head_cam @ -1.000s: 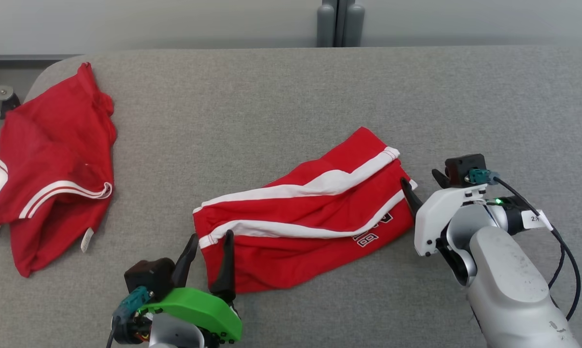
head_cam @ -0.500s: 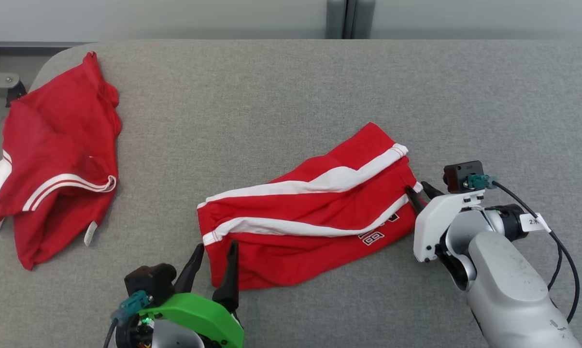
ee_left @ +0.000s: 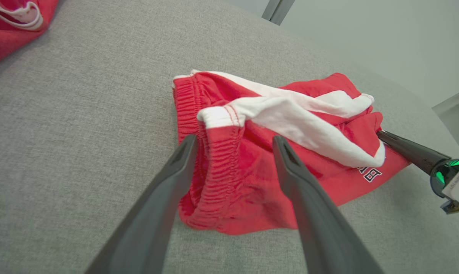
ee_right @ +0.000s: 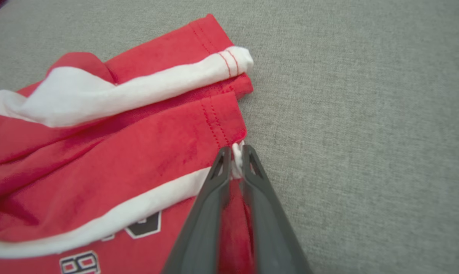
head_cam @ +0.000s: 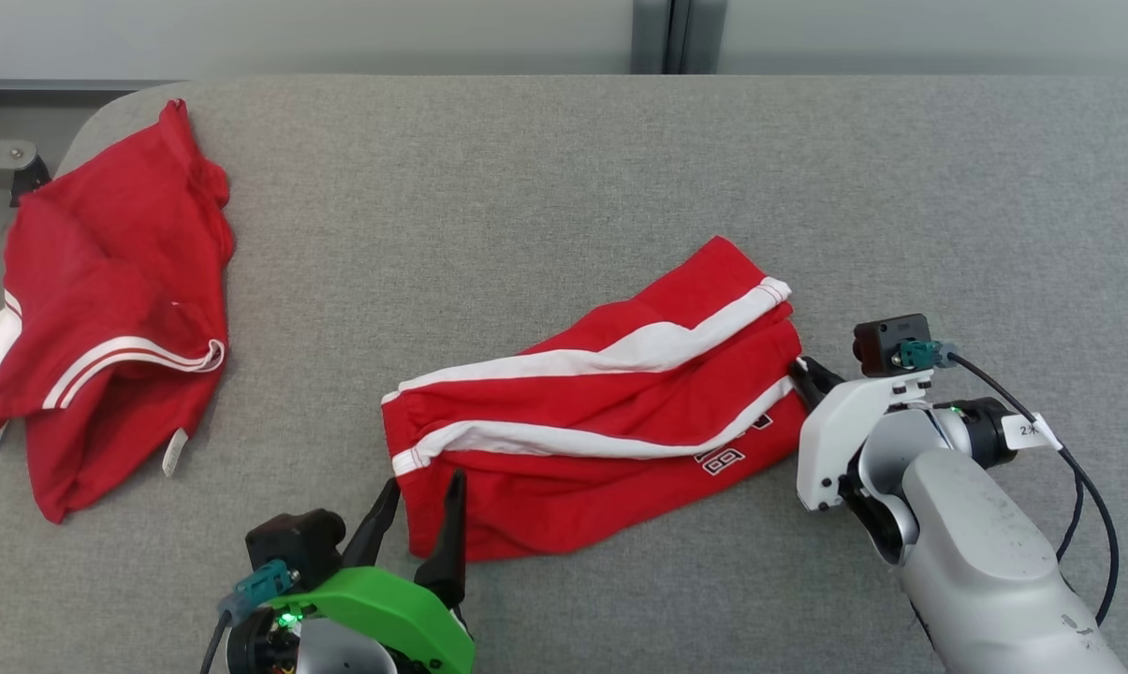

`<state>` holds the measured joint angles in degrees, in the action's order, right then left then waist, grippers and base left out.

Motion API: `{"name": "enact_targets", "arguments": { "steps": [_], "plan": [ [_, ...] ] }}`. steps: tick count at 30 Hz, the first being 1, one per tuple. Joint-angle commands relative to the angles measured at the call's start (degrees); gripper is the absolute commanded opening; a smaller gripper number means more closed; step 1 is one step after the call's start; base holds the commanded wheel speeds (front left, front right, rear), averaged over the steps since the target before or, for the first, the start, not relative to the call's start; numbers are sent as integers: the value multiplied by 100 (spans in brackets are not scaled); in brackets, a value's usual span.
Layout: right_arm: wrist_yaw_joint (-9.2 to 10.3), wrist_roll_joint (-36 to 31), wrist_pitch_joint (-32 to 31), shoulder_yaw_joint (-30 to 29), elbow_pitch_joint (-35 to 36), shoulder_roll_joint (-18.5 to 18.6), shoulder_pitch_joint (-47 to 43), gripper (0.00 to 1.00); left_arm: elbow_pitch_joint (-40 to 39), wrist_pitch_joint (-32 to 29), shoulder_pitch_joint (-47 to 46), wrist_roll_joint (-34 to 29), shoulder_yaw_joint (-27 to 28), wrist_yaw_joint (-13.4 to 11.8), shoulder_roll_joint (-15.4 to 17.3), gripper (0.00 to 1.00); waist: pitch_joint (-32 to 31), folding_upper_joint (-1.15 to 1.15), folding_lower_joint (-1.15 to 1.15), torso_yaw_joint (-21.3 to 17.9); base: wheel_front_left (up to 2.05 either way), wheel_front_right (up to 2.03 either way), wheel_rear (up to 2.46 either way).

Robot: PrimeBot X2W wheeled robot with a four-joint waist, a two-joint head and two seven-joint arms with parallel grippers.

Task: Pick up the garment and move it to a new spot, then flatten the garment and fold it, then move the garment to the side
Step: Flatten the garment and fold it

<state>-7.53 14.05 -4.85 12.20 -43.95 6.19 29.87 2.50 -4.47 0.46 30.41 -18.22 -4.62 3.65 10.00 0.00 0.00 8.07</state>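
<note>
Garment [head_cam: 601, 421]: red shorts with white side stripes and black-edged lettering by one leg hem, rumpled at the middle of the grey table [head_cam: 564, 168]. The right end effector [ee_right: 235, 154] pinches the white hem corner at the 3 o'clock end, fingers almost together. The left end effector [ee_left: 233, 139] stands wide, a finger on either side of the gathered waistband. The long axis runs from 8 o'clock (waistband) to 2 o'clock (leg hems). Another red piece of clothing [head_cam: 105, 300] lies well apart at 9 o'clock.
</note>
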Motion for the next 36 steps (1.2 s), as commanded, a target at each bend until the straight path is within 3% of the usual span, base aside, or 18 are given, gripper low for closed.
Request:
{"name": "enact_targets", "arguments": {
  "steps": [1,4,7,8,9,11,19,24,28,36],
  "plan": [
    [8,45,47,27,-32,29,82,14,7,15,-65,31,12,-11,34,100,-10,0,0,-5,0,0,0],
    [8,66,73,61,-88,33,96,14,-25,22,-95,52,23,-7,36,100,-33,0,0,-16,0,0,0],
    [8,123,90,72,-143,26,108,0,-46,7,-107,75,33,-2,48,100,-52,0,0,-28,0,0,0],
    [8,130,96,80,-158,22,110,0,-46,-3,-107,87,31,5,53,97,-59,0,0,-32,0,0,0],
    [8,137,107,89,-174,17,115,0,-39,-12,-107,107,30,13,56,60,-70,0,0,-37,0,0,0],
    [8,178,142,92,-191,6,125,0,-26,-36,-114,126,1,75,78,0,-93,0,0,-54,0,0,0],
    [8,424,364,31,21,-2,-53,0,-146,-58,-13,273,-24,170,124,0,-305,0,0,-125,0,0,0],
    [8,1033,344,-151,769,40,-471,0,-452,-35,175,425,11,203,108,0,-526,0,0,-211,0,0,0],
    [8,1732,80,-487,1871,204,-981,0,-891,-132,377,613,3,249,125,0,-660,0,0,-364,0,0,0],
    [4,3044,-953,-1643,4865,304,-2021,0,-2248,-512,752,1014,-66,374,274,0,-798,0,0,-752,0,0,0]
  ]
}}
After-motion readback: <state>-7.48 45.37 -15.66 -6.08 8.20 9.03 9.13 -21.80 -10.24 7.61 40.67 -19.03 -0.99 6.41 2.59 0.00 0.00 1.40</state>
